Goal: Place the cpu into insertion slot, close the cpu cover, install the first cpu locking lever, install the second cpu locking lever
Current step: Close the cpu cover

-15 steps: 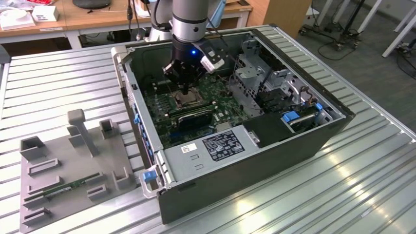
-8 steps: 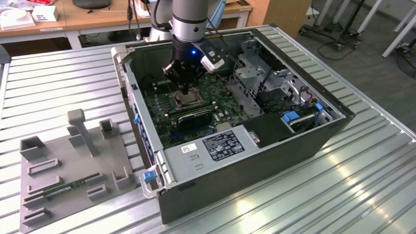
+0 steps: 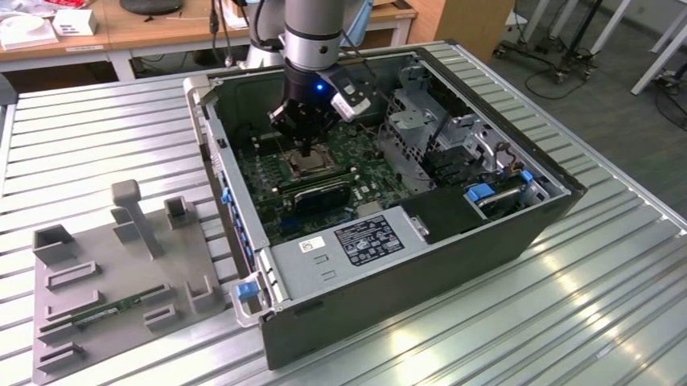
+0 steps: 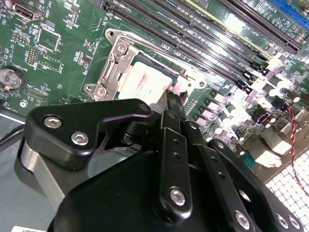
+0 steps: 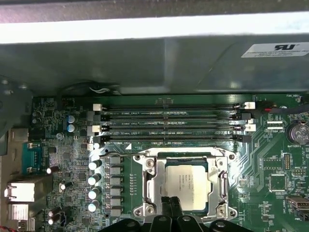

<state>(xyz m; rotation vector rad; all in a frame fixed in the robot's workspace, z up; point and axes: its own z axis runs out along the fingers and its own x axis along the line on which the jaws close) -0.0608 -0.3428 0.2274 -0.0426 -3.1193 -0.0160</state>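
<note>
1. Exterior view: the end effector is held over the slot inside the case; the detail there is hidden.
2. Second wrist view: its fingers are pressed together, pinching nothing, with the tips at the edge of the cpu.
3. First wrist view: the cpu is seated in the slot. The cover appears lowered. The levers cannot be made out.

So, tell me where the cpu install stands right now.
Done: the cpu sits in the insertion slot, and the cpu cover appears to lie flat around it. In hand: the end effector, shut and empty, is at the cover's edge. Left: the locking levers; I cannot tell whether either is latched.
</note>
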